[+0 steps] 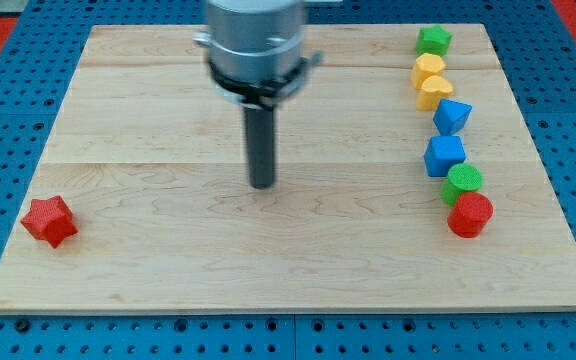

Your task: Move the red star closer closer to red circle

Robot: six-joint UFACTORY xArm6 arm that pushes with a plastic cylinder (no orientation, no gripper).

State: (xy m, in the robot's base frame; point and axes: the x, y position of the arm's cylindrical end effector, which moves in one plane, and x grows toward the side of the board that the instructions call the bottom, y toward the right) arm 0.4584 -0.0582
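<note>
The red star (49, 221) lies near the board's lower left corner. The red circle (470, 215) lies at the view's right, at the bottom of a column of blocks. My tip (262, 184) moves over the board near its middle, well to the right of the red star and far left of the red circle. It touches no block.
Above the red circle runs a column of blocks: a green circle (463, 182), a blue cube (445, 155), a blue block (452, 116), two yellow blocks (434, 92) (428, 70) and a green star (433, 40). The wooden board (168, 260) lies on a blue perforated table.
</note>
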